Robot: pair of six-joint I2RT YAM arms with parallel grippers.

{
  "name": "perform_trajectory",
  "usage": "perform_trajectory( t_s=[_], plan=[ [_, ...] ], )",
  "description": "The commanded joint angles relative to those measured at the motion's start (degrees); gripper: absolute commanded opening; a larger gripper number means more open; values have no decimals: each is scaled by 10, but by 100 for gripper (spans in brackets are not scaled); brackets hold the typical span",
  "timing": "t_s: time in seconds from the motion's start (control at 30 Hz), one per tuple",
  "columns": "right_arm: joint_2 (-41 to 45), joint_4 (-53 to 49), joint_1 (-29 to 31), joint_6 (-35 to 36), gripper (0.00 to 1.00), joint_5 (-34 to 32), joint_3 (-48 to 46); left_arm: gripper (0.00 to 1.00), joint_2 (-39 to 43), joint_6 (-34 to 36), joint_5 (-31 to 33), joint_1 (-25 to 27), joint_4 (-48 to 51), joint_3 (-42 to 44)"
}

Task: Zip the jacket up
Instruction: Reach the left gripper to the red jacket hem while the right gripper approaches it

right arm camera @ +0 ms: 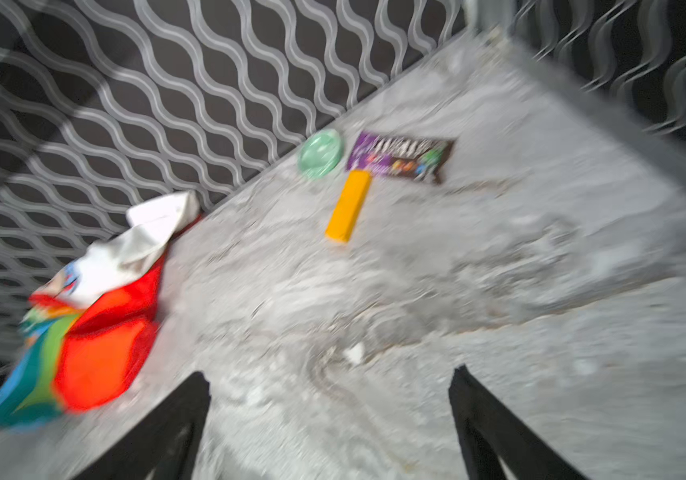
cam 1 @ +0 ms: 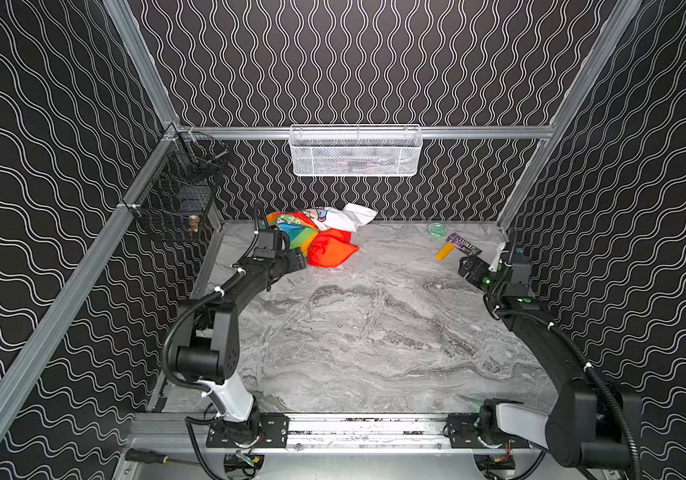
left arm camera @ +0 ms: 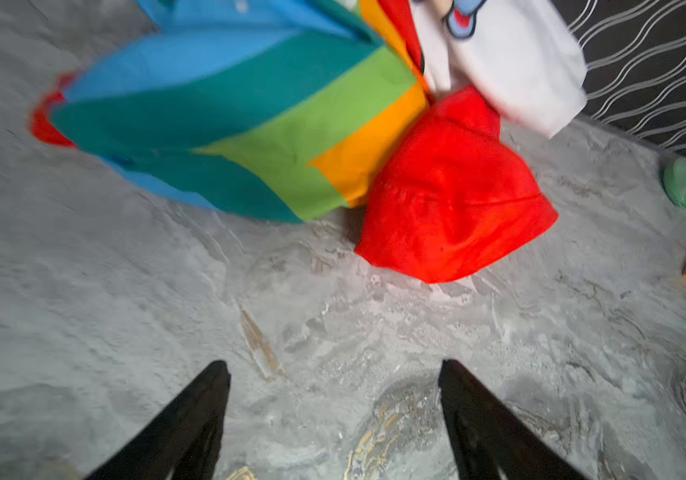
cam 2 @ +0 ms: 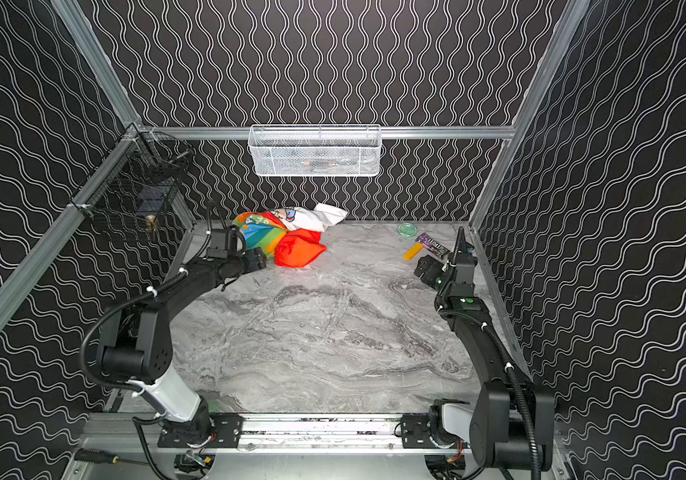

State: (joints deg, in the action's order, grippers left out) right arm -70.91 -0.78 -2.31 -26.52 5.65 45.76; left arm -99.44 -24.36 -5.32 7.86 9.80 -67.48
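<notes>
The jacket (cam 1: 329, 249) lies bunched at the tabletop's (cam 1: 374, 332) far edge, left of middle, with its zipper lost in the folds. The left gripper (left arm camera: 333, 366) and right gripper (right arm camera: 331, 372) both gape wide and empty. The right wrist view is blurred.

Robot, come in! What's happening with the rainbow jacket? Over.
Left gripper open, near the jacket. Right gripper open, by the yellow block. Jacket crumpled at back wall, zipper hidden. Nothing blocking.
</notes>
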Motion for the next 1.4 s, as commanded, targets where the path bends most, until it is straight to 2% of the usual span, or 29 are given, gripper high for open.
perform_trajectory(
  t_s=[0.0,0.13,0.33,0.53,0.63,0.73,0.9,1.03,1.07,1.27,1.37],
  plan=[
    [-9,-10,3,-22,87,111,-6,83,-29,-34,-73,1,-36,-12],
    [-7,-8,16,-27,86,143,-27,83,-59,-40,-100,5,-72,-26],
    [1,-17,63,-41,81,127,-51,86,-114,-43,-108,13,-86,-66],
    [9,-35,124,-46,83,80,-53,78,-162,-45,-110,20,-80,-103],
    [10,-38,134,-51,84,76,-53,69,-174,-45,-120,24,-83,-107],
    [11,-41,140,-53,83,72,-56,50,-179,-52,-138,27,-93,-106],
    [13,-48,147,-56,74,66,-52,19,-177,-52,-155,33,-89,-110],
    [13,-52,150,-58,70,60,-50,1,-161,-49,-165,35,-82,-109],
    [14,-50,150,-60,69,59,-51,0,-154,-49,-166,35,-78,-109],
    [7,-42,156,-71,68,63,-53,0,-109,-41,-155,40,-71,-88],
    [2,-49,160,-68,74,63,-47,34,-102,-33,-121,40,-49,-94]
  ],
)
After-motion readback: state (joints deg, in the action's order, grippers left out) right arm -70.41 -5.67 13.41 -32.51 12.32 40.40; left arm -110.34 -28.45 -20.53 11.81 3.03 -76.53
